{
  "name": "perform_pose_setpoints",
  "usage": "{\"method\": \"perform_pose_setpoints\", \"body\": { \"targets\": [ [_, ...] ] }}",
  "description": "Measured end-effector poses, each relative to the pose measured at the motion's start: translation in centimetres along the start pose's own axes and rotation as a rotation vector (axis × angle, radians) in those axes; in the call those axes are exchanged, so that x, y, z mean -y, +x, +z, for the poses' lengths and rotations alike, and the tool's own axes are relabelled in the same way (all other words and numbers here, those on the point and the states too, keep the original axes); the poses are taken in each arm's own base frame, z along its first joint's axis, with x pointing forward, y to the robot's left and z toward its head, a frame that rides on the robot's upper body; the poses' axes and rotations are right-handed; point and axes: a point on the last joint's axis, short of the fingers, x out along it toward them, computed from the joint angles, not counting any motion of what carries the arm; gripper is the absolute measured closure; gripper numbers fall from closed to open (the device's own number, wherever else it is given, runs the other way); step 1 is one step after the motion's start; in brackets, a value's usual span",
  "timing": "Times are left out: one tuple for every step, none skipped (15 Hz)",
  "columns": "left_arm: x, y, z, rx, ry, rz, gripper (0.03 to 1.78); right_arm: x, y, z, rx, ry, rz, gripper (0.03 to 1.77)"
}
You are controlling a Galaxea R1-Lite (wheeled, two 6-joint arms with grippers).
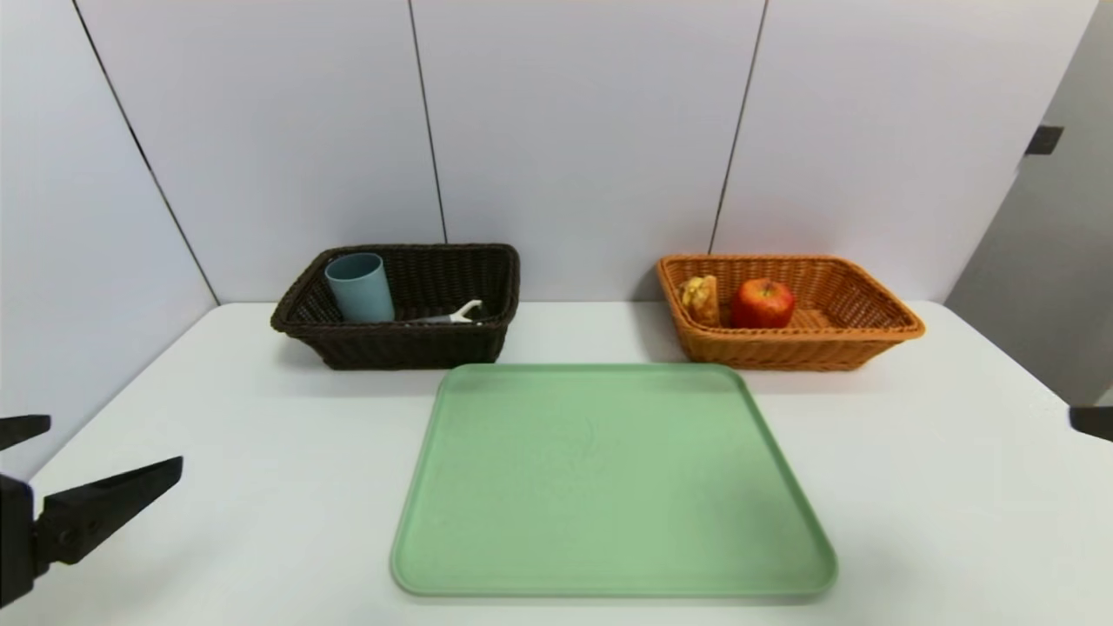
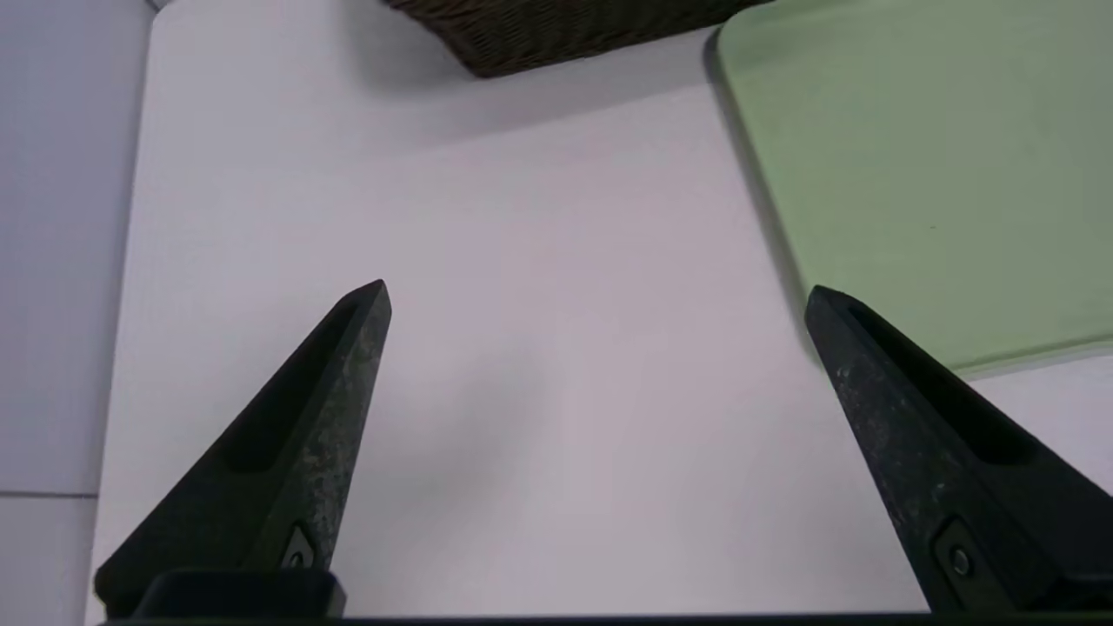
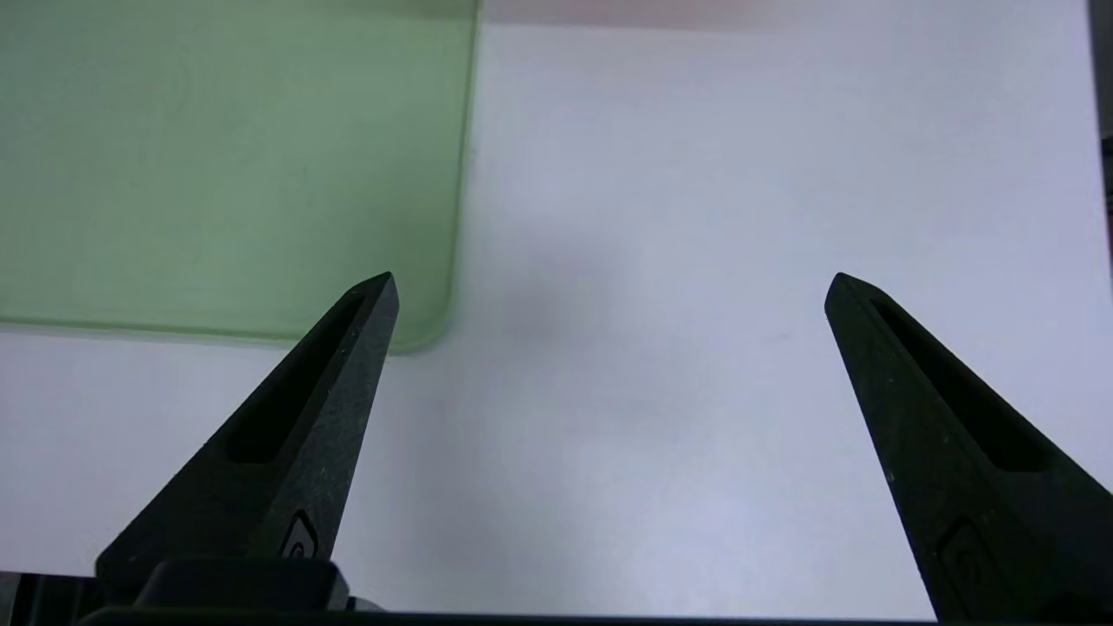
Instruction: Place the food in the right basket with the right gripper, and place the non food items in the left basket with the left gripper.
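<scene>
In the head view, the left gripper (image 1: 116, 449) hangs over the table at the robot's left, its fingers spread with only air between them. The cup (image 1: 361, 288) and the peeler (image 1: 449, 315) lie well apart from it, inside the dark basket (image 1: 396, 345). The bun (image 1: 701, 300) and the apple (image 1: 763, 303) sit side by side in the orange basket (image 1: 787, 352), well apart from the right gripper (image 1: 1091, 422), of which just a dark tip shows at the robot's right. Both baskets stand on the white table (image 1: 261, 487) beyond the green tray (image 1: 600, 478), before a pale panelled wall (image 1: 583, 130) with thin dark seams. The baskets are woven, with flared sides; the tray is smooth, with rounded corners and a raised rim. The cup is teal and round-mouthed, the apple glossy red.

In the left wrist view, the black, tapering fingers stand wide apart above bare white table, the tray beside one tip and a corner of the dark basket farther off.

In the right wrist view, the fingers are likewise spread around nothing, one tip over the tray's corner, the other over smooth tabletop.
</scene>
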Motion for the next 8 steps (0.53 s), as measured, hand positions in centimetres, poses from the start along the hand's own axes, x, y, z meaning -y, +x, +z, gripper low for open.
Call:
{"method": "perform_pose_setpoints", "body": {
  "targets": [
    [-0.5, -0.4, -1.0, -0.005, 0.005, 0.044, 0.12, 0.7, -1.1, -1.1, 0.028, 0.017, -0.017, 0.11],
    [-0.9, -0.8, -1.8, -0.003, 0.009, 0.086, 0.12, 1.3, -1.9, -2.1, 0.051, 0.029, -0.039, 0.11],
    [-1.3, -1.3, -2.6, 0.0, 0.001, 0.133, 0.12, 1.8, -2.7, -3.2, 0.072, 0.043, -0.062, 0.11],
    [-1.6, -1.7, -3.3, 0.004, -0.013, 0.179, 0.12, 2.2, -3.3, -4.2, 0.088, 0.058, -0.081, 0.11],
    [-1.8, -2.2, -3.9, 0.011, -0.033, 0.224, 0.12, 2.4, -3.8, -5.1, 0.104, 0.073, -0.092, 0.11],
    [-1.9, -2.7, -4.5, 0.023, -0.053, 0.262, 0.12, 2.5, -4.3, -6.0, 0.119, 0.092, -0.096, 0.11],
    [-2.0, -3.2, -5.0, 0.035, -0.065, 0.284, 0.12, 2.6, -4.6, -6.7, 0.131, 0.109, -0.097, 0.11],
    [-1.9, -3.6, -5.7, 0.044, -0.074, 0.3, 0.12, 2.6, -5.0, -7.5, 0.145, 0.124, -0.096, 0.11]
  ]
}}
